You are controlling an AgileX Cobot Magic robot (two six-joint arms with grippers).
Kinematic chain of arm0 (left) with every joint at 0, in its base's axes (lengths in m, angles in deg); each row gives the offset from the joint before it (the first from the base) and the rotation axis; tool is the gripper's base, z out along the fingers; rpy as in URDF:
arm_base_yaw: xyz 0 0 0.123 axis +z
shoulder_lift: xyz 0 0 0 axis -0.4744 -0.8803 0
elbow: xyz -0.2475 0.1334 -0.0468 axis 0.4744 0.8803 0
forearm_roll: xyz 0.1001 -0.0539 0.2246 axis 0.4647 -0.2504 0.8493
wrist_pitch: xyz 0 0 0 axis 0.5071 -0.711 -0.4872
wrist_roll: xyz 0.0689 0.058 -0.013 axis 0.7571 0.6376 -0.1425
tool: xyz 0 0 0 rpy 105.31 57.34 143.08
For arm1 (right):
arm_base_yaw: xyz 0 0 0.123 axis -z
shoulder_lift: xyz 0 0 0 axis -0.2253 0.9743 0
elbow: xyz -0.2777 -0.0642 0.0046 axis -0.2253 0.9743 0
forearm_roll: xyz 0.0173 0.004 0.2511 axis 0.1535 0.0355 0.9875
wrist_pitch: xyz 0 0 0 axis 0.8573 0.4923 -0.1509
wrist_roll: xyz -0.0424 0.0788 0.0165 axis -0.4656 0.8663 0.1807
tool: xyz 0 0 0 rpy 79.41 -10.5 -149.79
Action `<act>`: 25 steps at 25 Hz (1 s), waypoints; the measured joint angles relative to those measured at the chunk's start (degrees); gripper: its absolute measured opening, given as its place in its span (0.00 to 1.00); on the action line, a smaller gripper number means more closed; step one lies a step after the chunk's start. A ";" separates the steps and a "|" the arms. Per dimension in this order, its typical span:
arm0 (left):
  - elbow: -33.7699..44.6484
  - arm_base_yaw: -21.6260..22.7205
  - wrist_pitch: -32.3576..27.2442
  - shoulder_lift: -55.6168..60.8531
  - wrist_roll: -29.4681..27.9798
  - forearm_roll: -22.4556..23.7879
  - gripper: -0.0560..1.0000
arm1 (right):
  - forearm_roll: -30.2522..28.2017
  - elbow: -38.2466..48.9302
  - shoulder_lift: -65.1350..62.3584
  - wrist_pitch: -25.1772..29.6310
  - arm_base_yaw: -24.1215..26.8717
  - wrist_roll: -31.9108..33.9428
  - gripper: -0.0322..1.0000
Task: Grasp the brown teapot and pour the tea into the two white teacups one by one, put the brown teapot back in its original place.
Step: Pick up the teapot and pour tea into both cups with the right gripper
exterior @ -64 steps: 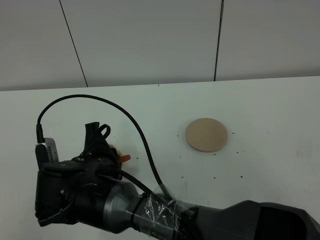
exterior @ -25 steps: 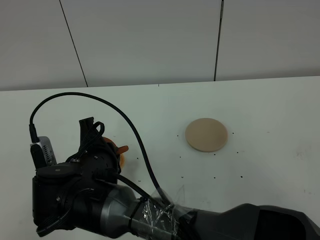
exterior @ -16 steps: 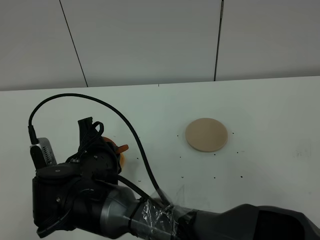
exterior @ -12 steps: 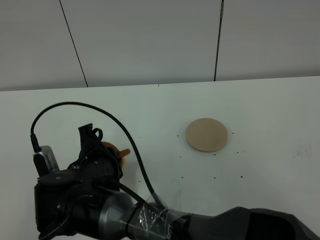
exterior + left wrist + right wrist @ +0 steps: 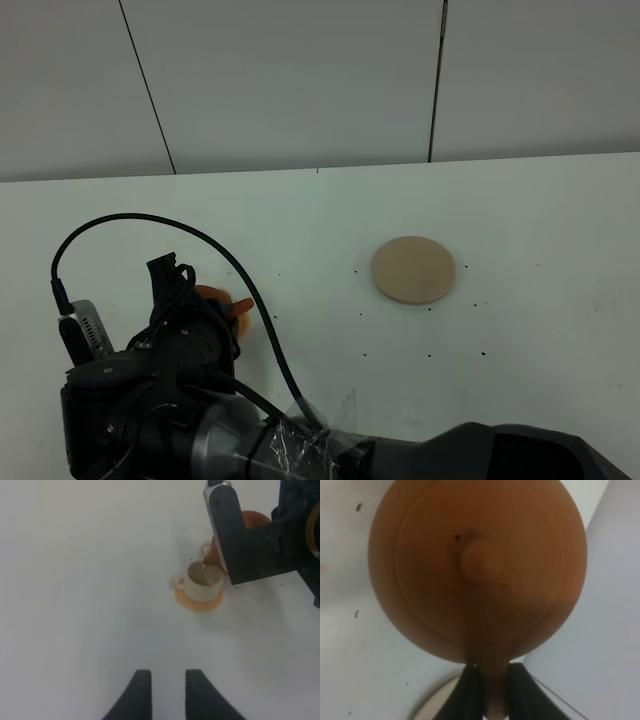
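Note:
My right gripper [image 5: 492,680] is shut on the loop handle of the brown teapot [image 5: 477,570], seen from above its knobbed lid. In the left wrist view the teapot [image 5: 252,520] is tilted, with its spout just above a white teacup [image 5: 204,580] on an orange saucer [image 5: 197,602]; a thin stream seems to run into the cup. The second teacup is not plainly visible. My left gripper [image 5: 167,692] is open and empty, well short of the cup. In the high view the right arm hides the cups; only part of the teapot [image 5: 213,298] shows. The beige coaster [image 5: 413,269] is bare.
The right arm [image 5: 200,420] reaches across the front of the white table [image 5: 520,330] to the left side, its black cable [image 5: 120,225] looping above it. A grey panelled wall [image 5: 300,80] stands behind the table.
The right arm with the teapot has shifted a little left and toward the front, and the wrist has turned further. The coaster has not moved.

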 joint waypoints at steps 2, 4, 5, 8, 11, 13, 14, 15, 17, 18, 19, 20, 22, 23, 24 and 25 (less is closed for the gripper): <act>0.00 0.00 0.00 0.00 0.00 0.00 0.28 | 0.00 0.00 0.00 0.00 0.00 0.00 0.12; 0.00 0.00 0.00 0.00 0.05 0.00 0.28 | 0.00 0.00 0.00 0.00 0.00 0.00 0.12; 0.00 0.00 0.00 0.00 0.05 0.00 0.28 | 0.00 0.00 0.00 0.00 0.00 0.00 0.12; 0.00 0.00 0.00 0.00 0.05 0.00 0.28 | 0.00 0.00 0.00 0.00 0.00 0.00 0.12; 0.00 0.00 0.00 0.00 -0.01 0.00 0.28 | 0.00 0.00 0.00 0.00 0.00 0.00 0.12; 0.00 0.00 0.00 0.00 -0.01 0.00 0.28 | 0.00 0.00 0.00 0.00 0.00 0.00 0.12; 0.00 0.00 0.00 0.00 -0.01 0.00 0.28 | -0.08 0.00 0.00 0.00 0.00 0.00 0.12; 0.00 0.00 0.00 0.00 -0.01 0.00 0.28 | -0.10 0.00 0.00 0.00 0.00 0.00 0.12; 0.00 0.00 0.00 0.00 -0.01 0.00 0.28 | -0.17 0.00 0.00 0.00 0.00 0.00 0.12; 0.00 0.00 0.00 0.00 -0.01 0.00 0.28 | -0.22 0.00 0.00 0.00 0.00 0.00 0.12; 0.00 0.00 0.00 0.00 -0.01 0.00 0.28 | -0.22 0.00 0.00 0.00 0.00 0.00 0.12; 0.00 0.00 0.00 0.00 0.04 0.00 0.28 | -0.32 0.00 0.00 0.00 0.00 0.00 0.12; 0.00 0.00 0.00 0.00 0.04 0.00 0.28 | -0.61 0.00 0.00 0.00 0.00 0.00 0.12; 0.00 0.00 0.00 0.00 0.04 0.00 0.28 | -0.62 0.00 0.00 0.00 0.00 -0.13 0.12; 0.00 0.00 0.00 0.00 0.04 0.00 0.28 | -0.66 0.00 0.00 0.00 0.00 -0.13 0.12; 0.00 0.00 0.00 0.00 0.04 0.00 0.28 | -0.66 0.00 0.00 0.00 0.00 -0.19 0.12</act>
